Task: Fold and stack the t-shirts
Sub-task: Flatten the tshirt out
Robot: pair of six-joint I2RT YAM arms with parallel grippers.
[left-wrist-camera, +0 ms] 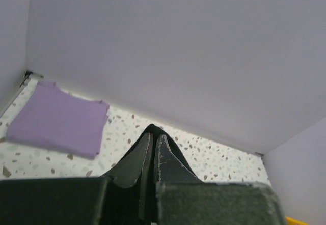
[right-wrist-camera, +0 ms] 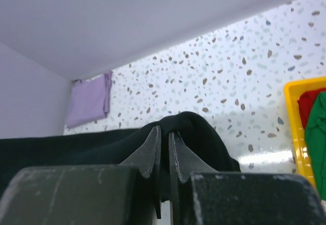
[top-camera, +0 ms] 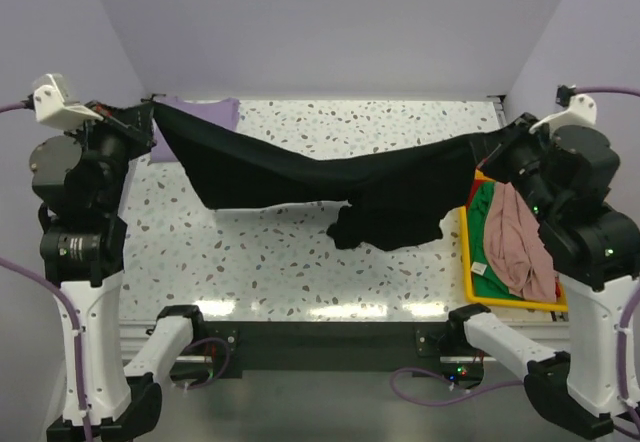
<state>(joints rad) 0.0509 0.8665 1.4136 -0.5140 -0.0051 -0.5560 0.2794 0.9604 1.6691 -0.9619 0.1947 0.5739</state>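
Observation:
A black t-shirt (top-camera: pixel 330 177) hangs stretched above the table between both arms, sagging in the middle with a bunched part (top-camera: pixel 385 227) resting low at centre right. My left gripper (top-camera: pixel 150 112) is shut on its left end; in the left wrist view (left-wrist-camera: pixel 154 136) black cloth peeks past the tips. My right gripper (top-camera: pixel 495 152) is shut on the right end, with black cloth (right-wrist-camera: pixel 204 133) humped over the tips (right-wrist-camera: pixel 165 131). A folded lavender t-shirt (top-camera: pixel 200 117) lies flat at the far left corner (left-wrist-camera: pixel 56 120) (right-wrist-camera: pixel 89 103).
A yellow bin (top-camera: pixel 468 282) stands at the right edge, holding a green t-shirt (top-camera: pixel 490 252) and a dusty pink one (top-camera: pixel 520 247) draped over it; red cloth (right-wrist-camera: pixel 308 103) shows in it too. Pale walls close the back and sides.

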